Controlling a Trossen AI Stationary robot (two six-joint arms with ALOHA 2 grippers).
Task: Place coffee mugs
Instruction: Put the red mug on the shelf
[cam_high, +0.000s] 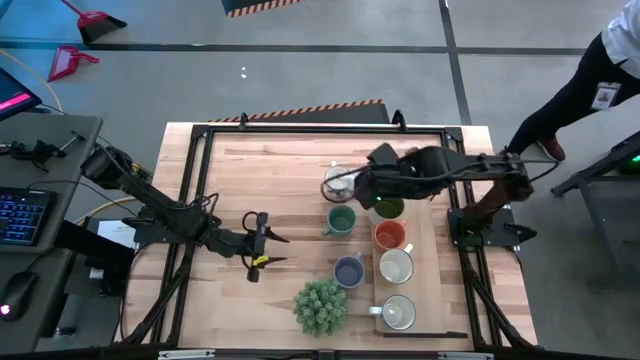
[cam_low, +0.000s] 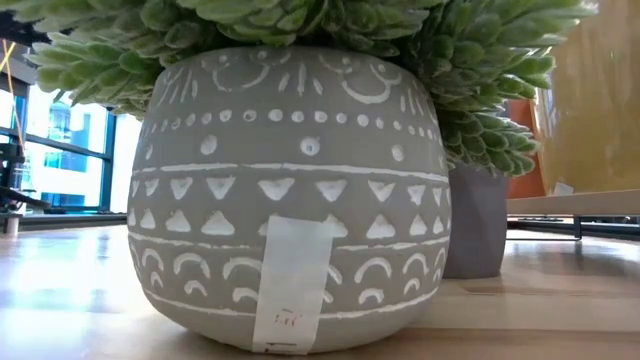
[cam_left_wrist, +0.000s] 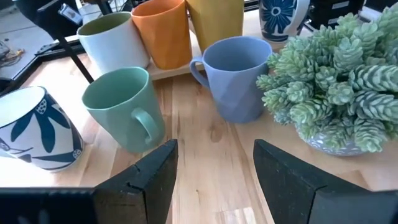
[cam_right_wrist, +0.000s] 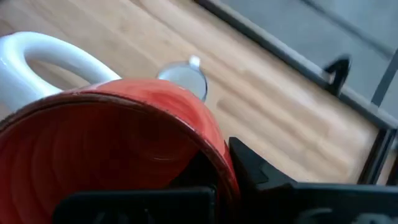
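Gripping the rim of an empty red mug (cam_right_wrist: 112, 149), the right gripper (cam_right_wrist: 214, 180) is closed; the left gripper (cam_left_wrist: 214, 177) stands partly open, holding nothing, near the empty green mug (cam_left_wrist: 121, 106).

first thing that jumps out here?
The cluster of mugs on the table's right half, next to a spiky potted plant at the near edge. The right gripper is shut on a red mug above that cluster, while the left gripper waits open at mid-table.

Eight mugs: one green mug (cam_high: 342, 220), one olive mug (cam_high: 389, 208), one orange mug (cam_high: 389, 236), one blue-grey mug (cam_high: 348, 271), two white mugs (cam_high: 396, 266), one yellow mug, one red-lined mug (cam_high: 340, 183). One plant (cam_high: 321, 306) at six o'clock.
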